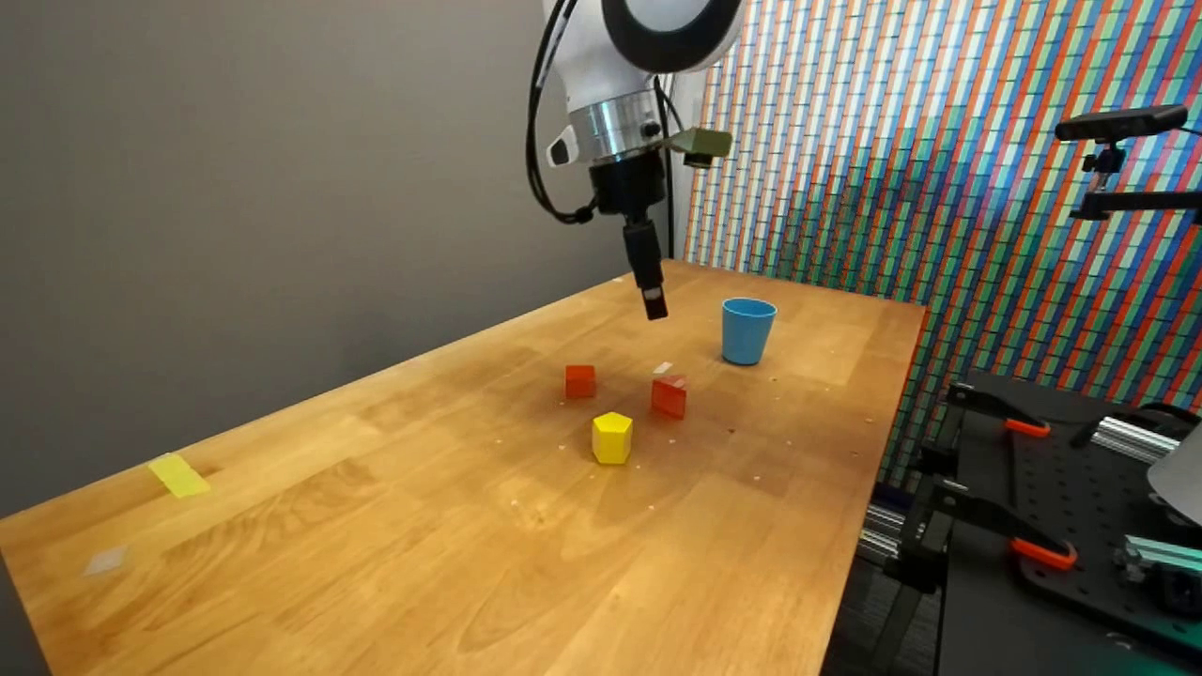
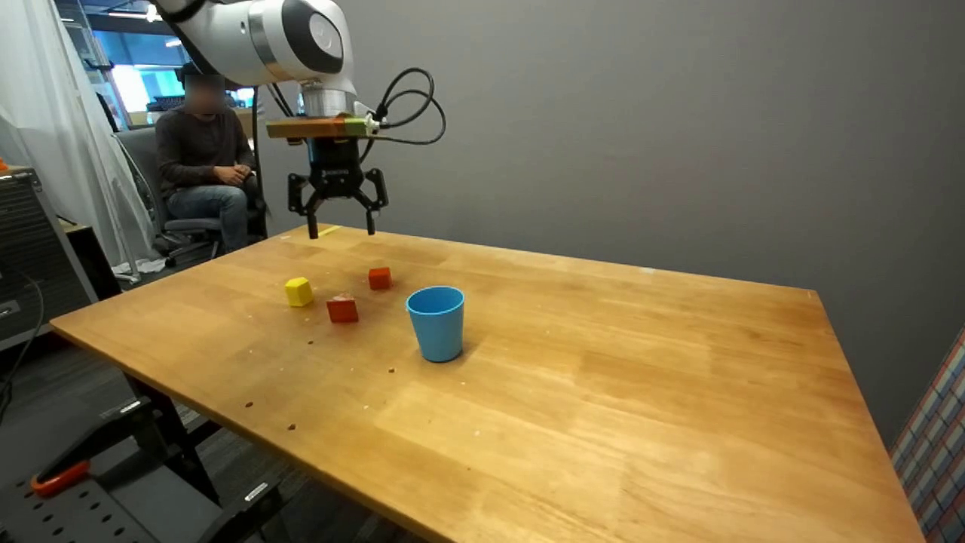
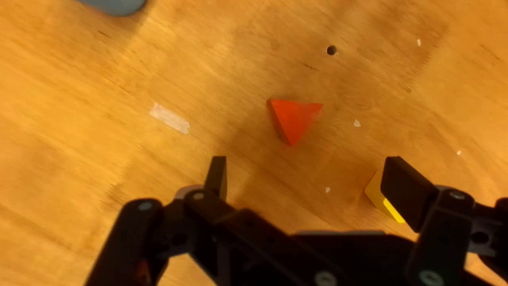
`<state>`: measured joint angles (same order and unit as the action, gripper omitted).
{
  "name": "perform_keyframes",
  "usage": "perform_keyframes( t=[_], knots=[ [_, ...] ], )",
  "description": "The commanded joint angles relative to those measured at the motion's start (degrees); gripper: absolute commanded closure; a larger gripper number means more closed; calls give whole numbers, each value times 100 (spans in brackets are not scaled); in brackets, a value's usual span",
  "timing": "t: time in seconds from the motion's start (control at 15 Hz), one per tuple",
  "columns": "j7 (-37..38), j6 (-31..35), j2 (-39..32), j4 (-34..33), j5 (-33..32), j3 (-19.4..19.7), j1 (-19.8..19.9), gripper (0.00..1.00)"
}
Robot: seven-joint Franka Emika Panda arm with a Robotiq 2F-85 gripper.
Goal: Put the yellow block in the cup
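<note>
Evidently the yellow block (image 1: 612,438) stands on the tabletop (image 1: 423,554), well apart from the blue cup (image 2: 437,328), with a red triangular block (image 2: 343,310) between the two. The end effector (image 2: 341,233) hangs off to one side of the cup, above the tabletop, fingers (image 2: 312,226) spread and nothing between them. The yellow block is probably light, stiff and hardly fragile, though its smooth-looking walls may prove slippery. Its top has five sides, so each wall faces a corner; a mid-height pinch, one finger flat on a wall, the other on that corner, should hold.
</note>
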<state>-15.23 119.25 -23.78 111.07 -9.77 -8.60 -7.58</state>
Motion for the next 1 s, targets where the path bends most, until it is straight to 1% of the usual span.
perform_keyframes(
  t=[0.0, 0.2, 0.4, 0.6, 0.73, 0.93],
  knots=[
    [-402, -514, -1051, -1122, 170, -132, -39, 0],
    [-742, -816, -1539, -1509, 410, -336, 0, 0],
    [-823, -976, -1732, -1611, 451, -474, -106, 0],
    [-790, -774, -1824, -1554, 307, -538, -283, 0],
    [-663, -550, -1887, -1500, 167, -489, -467, 0],
    [-671, -502, -2011, -1525, 71, -483, -595, 0]
  ],
)
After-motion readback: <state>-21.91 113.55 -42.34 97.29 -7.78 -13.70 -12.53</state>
